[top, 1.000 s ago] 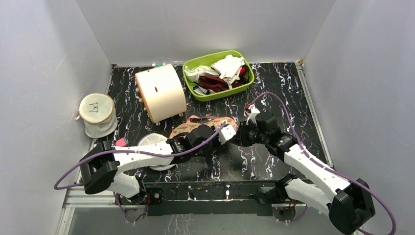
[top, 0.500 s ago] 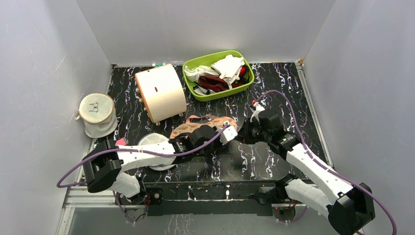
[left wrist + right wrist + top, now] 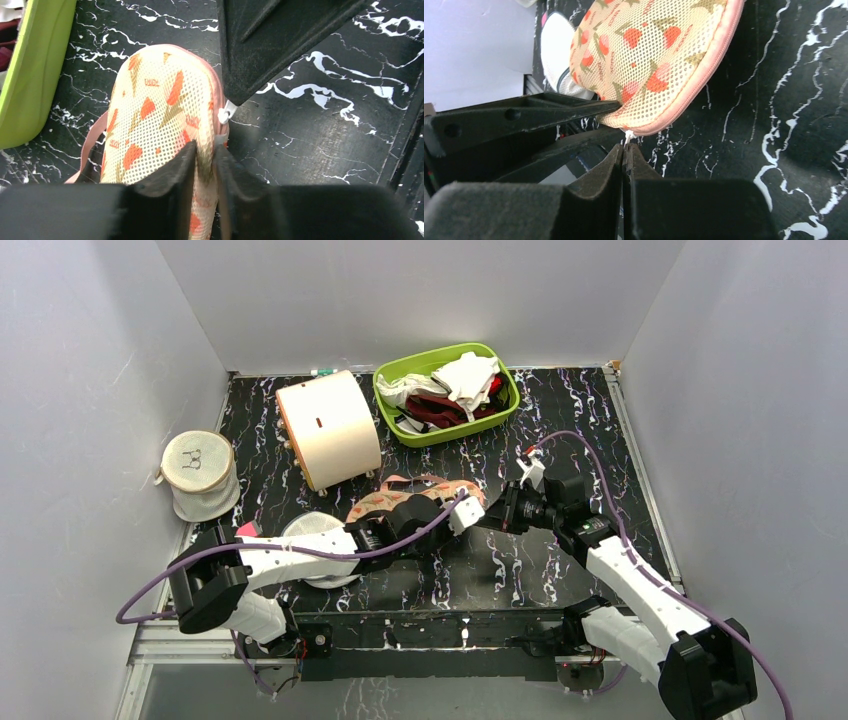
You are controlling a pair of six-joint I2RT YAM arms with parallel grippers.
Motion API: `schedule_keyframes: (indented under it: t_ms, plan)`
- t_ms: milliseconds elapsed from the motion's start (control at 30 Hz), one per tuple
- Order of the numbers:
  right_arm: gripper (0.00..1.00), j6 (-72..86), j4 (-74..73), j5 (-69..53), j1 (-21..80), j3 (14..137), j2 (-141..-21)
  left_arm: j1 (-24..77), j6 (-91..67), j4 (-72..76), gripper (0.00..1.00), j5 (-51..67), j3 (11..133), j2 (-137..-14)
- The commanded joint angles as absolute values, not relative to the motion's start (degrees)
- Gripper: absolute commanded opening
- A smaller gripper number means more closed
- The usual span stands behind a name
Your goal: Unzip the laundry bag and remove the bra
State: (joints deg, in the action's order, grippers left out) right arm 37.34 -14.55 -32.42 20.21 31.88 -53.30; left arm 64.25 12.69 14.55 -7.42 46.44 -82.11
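Note:
The peach-pink laundry bag point(image 3: 425, 493) with red and green print lies mid-table, partly under my left arm. It also shows in the left wrist view point(image 3: 155, 115) and the right wrist view point(image 3: 649, 55). My left gripper point(image 3: 204, 162) is slightly open around a fold of the bag's near edge. My right gripper point(image 3: 625, 150) is shut on the small white zip pull point(image 3: 628, 135) at the bag's pink zip edging point(image 3: 704, 85); the pull also shows in the left wrist view point(image 3: 226, 111). The bra is hidden.
A green basket point(image 3: 386, 390) of white cloths and a dark red garment stands at the back. A white mesh cylinder bag point(image 3: 330, 430) lies to the left of it. A round white mesh pouch point(image 3: 198, 475) stands at far left; a white disc pouch point(image 3: 305, 530) is under my left arm.
My right arm has shifted only slightly, its wrist turning while the gripper stays at the bag's right end. My left arm and the bag have barely moved.

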Motion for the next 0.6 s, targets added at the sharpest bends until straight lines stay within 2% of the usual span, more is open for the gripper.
schedule_keyframes:
  t_ms: [0,133,200,400,567]
  plan:
    - [0.00,38.81,-7.76,-40.03,20.02,30.88,-53.33,64.25,11.53,15.00,0.29,-3.67,47.83,-81.01]
    - [0.00,38.00,-8.15,-41.24,20.04,30.21,-52.65,64.25,10.81,15.11,0.38,-2.19,48.20,-81.91]
    - [0.00,37.60,-8.45,-41.22,20.04,29.78,-52.10,64.25,10.51,15.14,0.39,-2.02,48.33,-82.51]
    - [0.00,31.76,-11.53,-37.48,20.04,30.39,-51.83,63.97,10.89,12.50,0.22,-4.05,50.15,-84.27]
    - [0.00,28.26,-7.57,-34.73,20.03,29.76,-52.18,63.90,11.09,12.23,0.12,-2.90,49.55,-83.44]
